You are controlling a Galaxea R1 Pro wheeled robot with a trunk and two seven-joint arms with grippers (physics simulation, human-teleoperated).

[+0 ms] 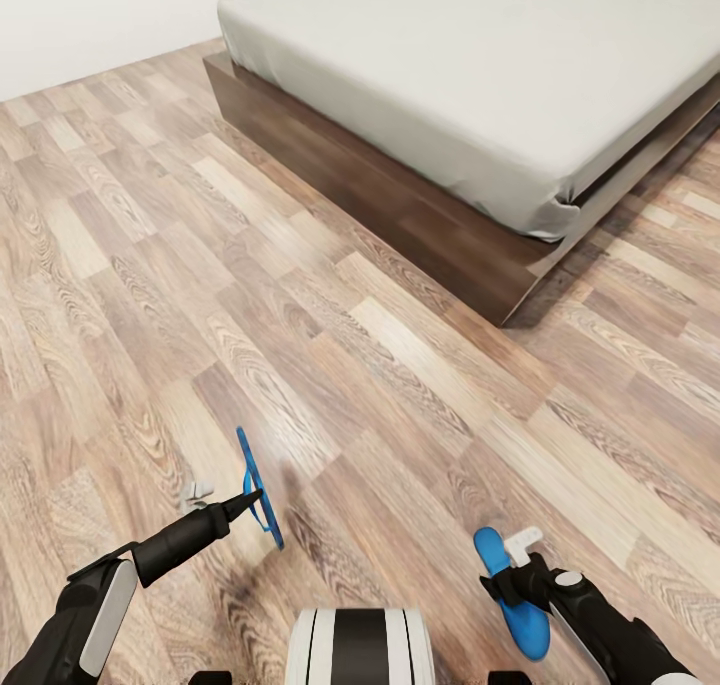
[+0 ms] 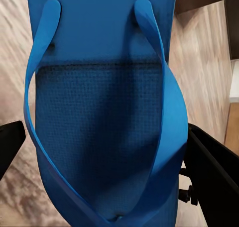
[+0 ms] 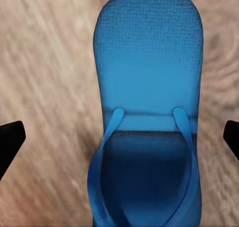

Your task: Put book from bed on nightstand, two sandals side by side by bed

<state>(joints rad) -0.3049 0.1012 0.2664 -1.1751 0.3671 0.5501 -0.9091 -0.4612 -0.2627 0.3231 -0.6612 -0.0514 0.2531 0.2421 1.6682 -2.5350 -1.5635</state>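
My left gripper [image 1: 250, 500] is clamped on one sandal [image 1: 259, 488] and my right gripper [image 1: 512, 565] is open above the other sandal [image 1: 515, 595], both over the floor [image 1: 150, 295] short of the bed [image 1: 470, 75]. Neither is set down beside the bed yet; book step unclear, no book on the visible mattress.

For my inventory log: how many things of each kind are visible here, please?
Blue sandals: 2, one at the left gripper, one at the right gripper
Beds: 1
Grippers: 2, left, right
Total: 5
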